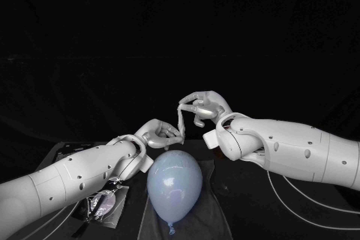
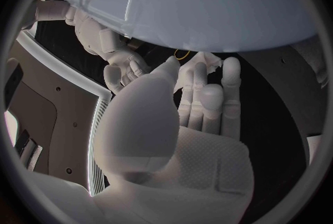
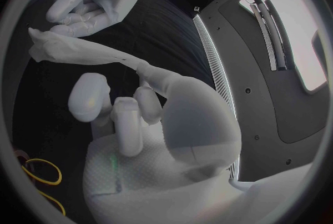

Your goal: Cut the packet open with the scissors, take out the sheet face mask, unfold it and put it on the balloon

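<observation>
head view: right robot hand (image 1: 201,109) pinches the top of the folded sheet mask (image 1: 181,124), above the balloon (image 1: 174,181) lying on the tabletop (image 1: 247,219). left robot hand (image 1: 161,133) touches the mask's lower end; grip cannot be told.
left wrist view: fingers (image 2: 208,96) nearly straight.
right wrist view: mask spans both hands.

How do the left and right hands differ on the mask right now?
The right hand sits higher, the left hand lower, nearer the balloon. The right hand pinches the mask by its upper end; the left hand's hold on its lower end is unclear. Both reach the mask.
</observation>
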Controlling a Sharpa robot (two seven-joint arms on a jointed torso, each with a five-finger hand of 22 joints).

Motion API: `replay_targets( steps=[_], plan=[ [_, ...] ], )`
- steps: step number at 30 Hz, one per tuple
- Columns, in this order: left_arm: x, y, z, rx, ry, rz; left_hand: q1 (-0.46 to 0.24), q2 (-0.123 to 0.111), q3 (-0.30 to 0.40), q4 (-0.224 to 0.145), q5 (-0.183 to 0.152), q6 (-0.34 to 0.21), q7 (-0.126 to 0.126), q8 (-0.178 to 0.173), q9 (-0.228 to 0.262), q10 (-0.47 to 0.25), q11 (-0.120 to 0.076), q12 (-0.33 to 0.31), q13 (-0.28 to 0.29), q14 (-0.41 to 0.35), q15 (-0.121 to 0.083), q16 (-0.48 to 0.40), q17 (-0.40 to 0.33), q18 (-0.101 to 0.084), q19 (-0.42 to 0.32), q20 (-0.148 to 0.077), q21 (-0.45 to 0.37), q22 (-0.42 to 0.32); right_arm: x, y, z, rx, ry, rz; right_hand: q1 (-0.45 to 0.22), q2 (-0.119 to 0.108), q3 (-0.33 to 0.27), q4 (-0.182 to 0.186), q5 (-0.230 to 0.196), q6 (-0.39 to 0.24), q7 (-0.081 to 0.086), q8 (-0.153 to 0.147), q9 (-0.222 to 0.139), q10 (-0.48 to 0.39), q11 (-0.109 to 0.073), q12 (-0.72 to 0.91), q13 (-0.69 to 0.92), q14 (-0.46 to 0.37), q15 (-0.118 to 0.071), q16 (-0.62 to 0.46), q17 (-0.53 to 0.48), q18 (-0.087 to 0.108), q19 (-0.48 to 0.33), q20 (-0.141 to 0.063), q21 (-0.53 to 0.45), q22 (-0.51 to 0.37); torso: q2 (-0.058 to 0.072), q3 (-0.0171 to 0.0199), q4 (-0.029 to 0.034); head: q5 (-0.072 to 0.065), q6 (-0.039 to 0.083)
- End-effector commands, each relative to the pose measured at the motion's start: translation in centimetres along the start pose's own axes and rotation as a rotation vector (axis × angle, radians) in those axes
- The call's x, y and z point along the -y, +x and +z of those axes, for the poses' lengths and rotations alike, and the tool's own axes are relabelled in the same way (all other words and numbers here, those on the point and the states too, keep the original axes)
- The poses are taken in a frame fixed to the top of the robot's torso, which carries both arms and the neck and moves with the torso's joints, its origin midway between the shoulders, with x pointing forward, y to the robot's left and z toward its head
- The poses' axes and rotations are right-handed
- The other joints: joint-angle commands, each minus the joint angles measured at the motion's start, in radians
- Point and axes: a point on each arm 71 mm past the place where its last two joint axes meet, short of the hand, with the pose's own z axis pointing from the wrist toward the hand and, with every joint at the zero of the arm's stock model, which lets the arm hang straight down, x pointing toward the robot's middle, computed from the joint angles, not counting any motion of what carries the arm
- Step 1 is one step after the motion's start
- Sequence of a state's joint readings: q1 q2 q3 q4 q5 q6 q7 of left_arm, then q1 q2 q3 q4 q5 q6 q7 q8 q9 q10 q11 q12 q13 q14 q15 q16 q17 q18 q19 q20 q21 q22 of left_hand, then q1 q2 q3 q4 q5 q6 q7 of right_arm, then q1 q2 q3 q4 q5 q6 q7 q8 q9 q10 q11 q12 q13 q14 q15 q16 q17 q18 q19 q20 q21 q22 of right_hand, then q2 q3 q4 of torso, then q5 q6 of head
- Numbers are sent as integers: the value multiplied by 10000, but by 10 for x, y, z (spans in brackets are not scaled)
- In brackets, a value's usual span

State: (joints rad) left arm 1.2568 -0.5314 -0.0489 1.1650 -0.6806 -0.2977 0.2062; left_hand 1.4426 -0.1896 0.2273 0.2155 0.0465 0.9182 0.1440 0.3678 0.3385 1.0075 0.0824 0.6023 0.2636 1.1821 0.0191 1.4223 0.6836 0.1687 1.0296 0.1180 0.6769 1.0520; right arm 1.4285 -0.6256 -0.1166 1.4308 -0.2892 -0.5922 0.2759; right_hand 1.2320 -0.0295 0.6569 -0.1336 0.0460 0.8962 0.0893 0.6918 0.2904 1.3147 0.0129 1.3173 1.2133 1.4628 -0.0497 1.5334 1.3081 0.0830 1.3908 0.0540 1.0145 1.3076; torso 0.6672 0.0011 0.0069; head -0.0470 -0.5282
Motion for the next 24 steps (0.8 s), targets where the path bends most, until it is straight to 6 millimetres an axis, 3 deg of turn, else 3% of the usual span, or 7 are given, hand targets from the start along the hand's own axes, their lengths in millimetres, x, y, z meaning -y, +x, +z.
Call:
replay_targets(
  steps=[1,11,19,24],
  plan=[
    [2,1,1,66,-12,-56,63,-26,-159,65,11,-126,29,62,25,-138,10,153,106,69,27,62,64,130,40,-1,37,19,-2,2,0,-41,-92,-7,-81,24,50,-7,26,53,2,67,14,16,5,28,9,801,-8,50,1622,154,-32,20,-22,1306,-1,-3,7,-16,-12],
    [2,2,2,55,-110,3,243,31,-694,336,12,-522,116,154,116,-596,71,918,582,232,86,236,541,124,67,47,124,124,-2,5,2,-63,-105,-4,-81,24,50,-7,26,53,2,67,14,16,5,28,9,801,-8,50,1622,154,-32,20,-22,1306,0,-8,15,-20,-15],
    [1,1,2,180,-184,55,684,324,-784,368,14,-508,33,327,201,-654,-18,1573,948,519,16,434,1160,77,288,13,507,380,-3,7,4,-76,-113,-8,-81,24,50,-7,26,53,2,67,14,16,5,28,9,801,-8,50,1622,154,-32,20,-22,1306,0,-8,10,-15,-12],
    [0,0,2,309,-223,89,807,360,-1033,516,13,-504,-30,482,258,-736,-101,2426,1446,932,-51,679,2043,-7,583,-54,1032,727,-3,9,4,-107,-128,-8,-85,29,60,-13,27,50,4,73,20,11,6,24,3,798,-7,45,1611,155,-32,21,-30,1305,-2,-6,5,0,-1]
  ],
)
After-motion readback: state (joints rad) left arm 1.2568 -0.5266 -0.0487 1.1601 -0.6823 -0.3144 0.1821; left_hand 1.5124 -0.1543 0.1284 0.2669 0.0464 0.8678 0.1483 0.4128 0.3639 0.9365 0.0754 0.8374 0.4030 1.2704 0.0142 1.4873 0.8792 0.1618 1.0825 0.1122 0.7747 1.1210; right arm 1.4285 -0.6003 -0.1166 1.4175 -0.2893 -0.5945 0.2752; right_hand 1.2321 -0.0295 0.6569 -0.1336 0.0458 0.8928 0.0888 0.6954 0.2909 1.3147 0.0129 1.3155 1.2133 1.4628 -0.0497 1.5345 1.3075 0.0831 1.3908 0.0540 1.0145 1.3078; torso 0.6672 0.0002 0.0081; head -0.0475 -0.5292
